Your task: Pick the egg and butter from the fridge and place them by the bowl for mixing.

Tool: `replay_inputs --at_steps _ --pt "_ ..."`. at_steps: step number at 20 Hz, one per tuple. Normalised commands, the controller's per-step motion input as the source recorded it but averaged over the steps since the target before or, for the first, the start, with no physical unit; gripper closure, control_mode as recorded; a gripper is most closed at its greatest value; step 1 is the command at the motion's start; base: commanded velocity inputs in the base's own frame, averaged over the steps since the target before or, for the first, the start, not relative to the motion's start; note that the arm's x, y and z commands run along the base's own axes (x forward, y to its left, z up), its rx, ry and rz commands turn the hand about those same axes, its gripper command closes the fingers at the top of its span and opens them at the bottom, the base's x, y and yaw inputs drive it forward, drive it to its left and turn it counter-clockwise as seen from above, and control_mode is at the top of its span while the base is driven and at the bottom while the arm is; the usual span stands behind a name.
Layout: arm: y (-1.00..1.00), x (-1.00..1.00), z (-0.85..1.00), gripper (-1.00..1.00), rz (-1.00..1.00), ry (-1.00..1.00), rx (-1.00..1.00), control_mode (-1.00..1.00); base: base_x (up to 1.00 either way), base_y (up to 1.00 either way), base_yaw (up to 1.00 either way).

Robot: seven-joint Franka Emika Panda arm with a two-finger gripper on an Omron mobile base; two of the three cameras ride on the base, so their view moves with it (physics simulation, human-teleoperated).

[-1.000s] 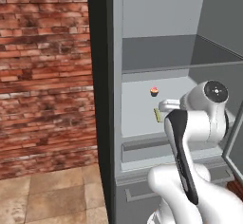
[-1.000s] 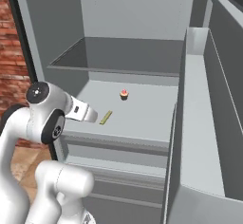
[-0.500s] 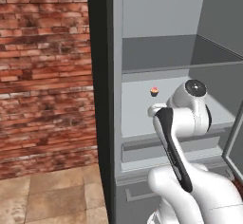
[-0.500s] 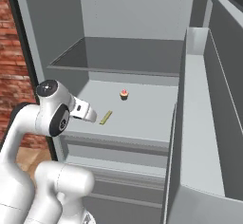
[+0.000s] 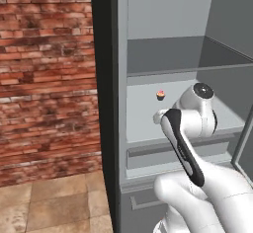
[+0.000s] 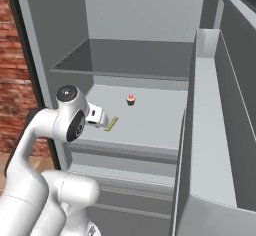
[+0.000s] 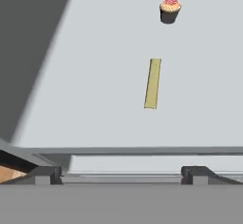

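The fridge (image 6: 145,15) stands open, with a light grey interior. The butter (image 7: 153,83) is a thin pale-yellow stick lying flat on the lower shelf (image 6: 155,125), near its front left; it is also the butter (image 6: 111,124) in the right base view. My gripper (image 7: 121,174) is open with nothing between its fingers. It hovers just outside the shelf's front edge, pointing in at the butter and a short way from it. In the right base view the gripper (image 6: 98,117) sits just left of the stick. The egg and the bowl are out of view.
A small cupcake (image 7: 170,8) with a pink top stands further back on the same shelf, behind the butter. An upper shelf (image 6: 125,60) hangs above. The open fridge door (image 6: 220,130) stands to the right, a drawer front (image 6: 125,155) below, and a brick wall (image 5: 44,79) on the left.
The arm's upper joint has moved forward toward the fridge opening and the hand has settled at the shelf's front, facing the butter. The jaws have stayed open.
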Motion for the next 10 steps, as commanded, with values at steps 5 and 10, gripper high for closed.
replay_inputs --at_steps 5,10 --pt "-0.08 0.38 -0.20 -1.00 0.00 0.00 0.00 -1.00 0.00 0.00 0.00" --pt "-0.05 0.51 -0.01 -1.00 0.00 0.00 0.03 -1.00 0.00 0.00 0.00"
